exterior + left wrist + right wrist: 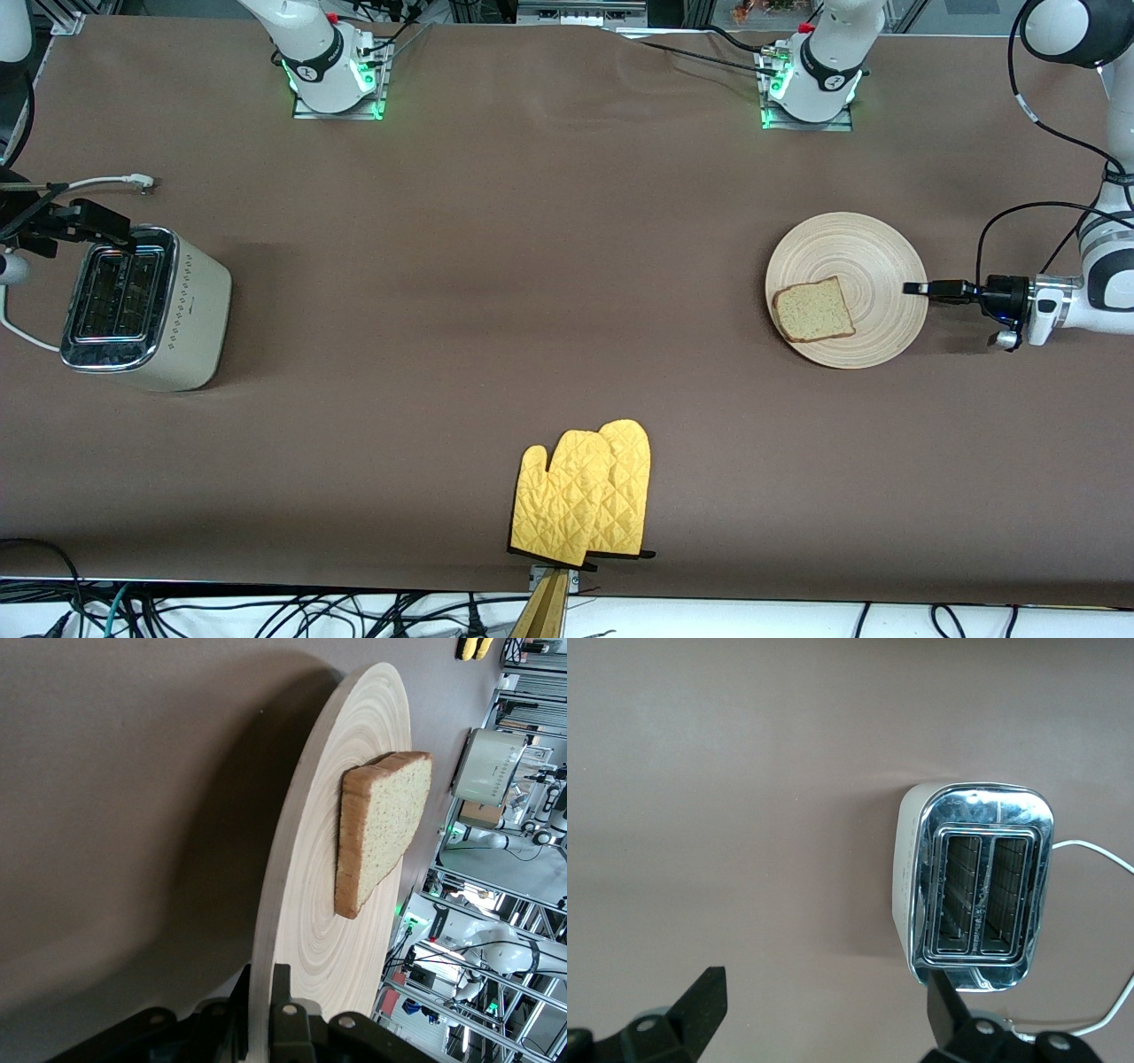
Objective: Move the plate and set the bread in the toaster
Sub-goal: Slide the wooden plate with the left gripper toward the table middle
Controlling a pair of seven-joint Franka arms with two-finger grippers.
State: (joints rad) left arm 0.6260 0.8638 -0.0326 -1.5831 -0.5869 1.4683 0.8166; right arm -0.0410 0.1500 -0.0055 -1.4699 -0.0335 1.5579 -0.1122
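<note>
Bread (813,312) lies on the plate (873,257) at the left arm's end of the table. Left end effector (912,289) pinches the plate's rim; right end effector (102,221), spread, hangs over the toaster (146,308).

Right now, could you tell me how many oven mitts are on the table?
2. Both yellow oven mitts lie overlapping at the table edge nearest the front camera, midway between the arms' ends. Another could hide beneath them.
</note>
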